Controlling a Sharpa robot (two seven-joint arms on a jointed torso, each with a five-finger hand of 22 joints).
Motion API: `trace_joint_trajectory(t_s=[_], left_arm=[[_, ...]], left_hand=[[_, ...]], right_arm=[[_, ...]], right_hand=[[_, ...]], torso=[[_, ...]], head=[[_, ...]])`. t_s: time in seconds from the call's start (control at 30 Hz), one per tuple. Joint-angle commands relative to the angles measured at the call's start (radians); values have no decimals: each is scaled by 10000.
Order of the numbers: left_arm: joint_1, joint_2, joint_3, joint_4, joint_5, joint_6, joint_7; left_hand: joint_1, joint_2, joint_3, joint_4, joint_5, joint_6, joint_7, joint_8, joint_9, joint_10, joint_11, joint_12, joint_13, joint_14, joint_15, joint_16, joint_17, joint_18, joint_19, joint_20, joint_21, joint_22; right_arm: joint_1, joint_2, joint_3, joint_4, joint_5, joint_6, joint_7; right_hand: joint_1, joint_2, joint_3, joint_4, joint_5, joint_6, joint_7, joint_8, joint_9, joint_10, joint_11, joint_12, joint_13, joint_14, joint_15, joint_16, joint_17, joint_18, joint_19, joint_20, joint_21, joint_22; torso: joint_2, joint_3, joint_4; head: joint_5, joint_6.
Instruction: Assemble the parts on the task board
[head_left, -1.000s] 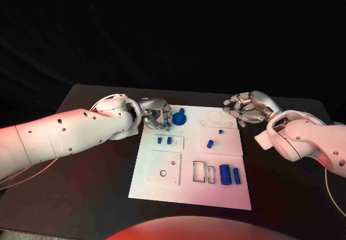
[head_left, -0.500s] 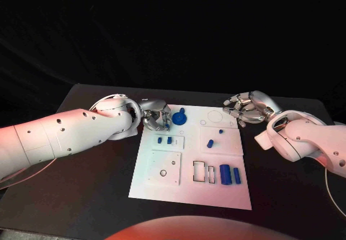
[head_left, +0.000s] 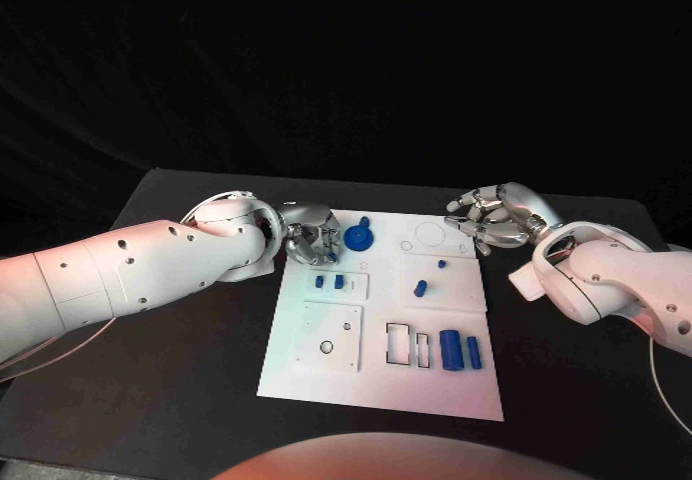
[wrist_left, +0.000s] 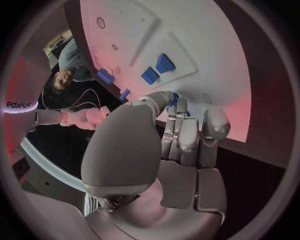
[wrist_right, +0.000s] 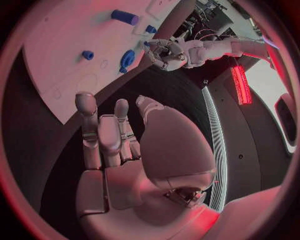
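You're early in the job here: the white board (head_left: 382, 330) sits mid-desk with most of its outlined slots bare. Two short blue blocks (head_left: 329, 282) stand in their small panel, a blue peg (head_left: 420, 288) and a tiny blue stud (head_left: 441, 264) sit near the middle, and two long blue bars (head_left: 459, 349) lie by the empty rectangular slots, so I'd judge those not yet placed. A round blue disc (head_left: 358, 237) rests near the far edge. Your left hand (head_left: 309, 238) is over the board's far left corner, fingers (wrist_left: 187, 131) curled down on a small blue bit; it looks pinched, though I can't tell for sure how firmly. Your right hand (head_left: 490, 217) hangs off the board's far right corner, fingers (wrist_right: 100, 135) apart and holding nothing. As for writing, no label reads on the board or parts; only a logo on the arm band in the left wrist view, too bent to read reliably.
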Motion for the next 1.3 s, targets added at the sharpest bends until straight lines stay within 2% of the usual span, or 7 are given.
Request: trace_joint_trajectory(t_s=[0.03, 0.97, 1.1, 1.3], left_arm=[[-5, 45, 2, -1, -51, 264, -45], [-21, 172, -11, -19, -55, 521, -180], [-21, 186, -13, -74, -31, 686, -263], [-21, 190, -19, -97, 13, 741, -241]], left_hand=[[-69, -2, 18, -50, -24, 90, -4, -65, 5, 53, 4, -42, -10, -14, 19, -71, -13, -105, -74, 9, -64, -31], [-86, 15, 24, -82, -37, 141, -29, -83, 28, 119, -16, -62, 8, -20, 7, -54, 15, -109, -80, 11, -56, -11], [-372, -132, -71, 1, -28, -261, 102, -448, -43, -168, 121, -305, -11, -223, 114, -180, -360, -57, -326, 51, -249, -253], [-378, -137, -79, -12, -28, -265, 103, -480, -36, -233, 145, -334, -4, -279, 137, -211, -467, -41, -385, 68, -296, -314]], right_arm=[[-7, 6, -2, 23, -85, 86, 18], [-7, -17, -2, 45, -87, 102, 18], [-7, -24, -2, 45, -87, 102, 19], [-7, -39, -2, 44, -87, 99, 22]], right_hand=[[-51, -60, 52, -6, 57, 79, -20, 52, 15, -213, -60, -58, -8, -53, -15, -62, -12, 84, -58, 22, -57, -8], [-51, -60, 52, -6, 57, 79, -20, 52, 15, -213, -60, -58, -8, -53, -15, -62, -12, 84, -58, 22, -57, -8], [-51, -60, 52, -6, 57, 79, -20, 52, 15, -213, -60, -58, -8, -53, -15, -62, -12, 84, -58, 22, -57, -8], [-55, -64, 65, -6, 60, 70, -21, 78, 23, -201, -60, -66, -48, -59, -15, -72, -17, 87, -62, 22, -87, -18]], torso=[[-2, 4, 3], [-2, 0, 3], [-4, 1, 1], [-6, 5, 2]], head=[[2, 11], [-16, -87], [-16, -83], [-15, -86]])
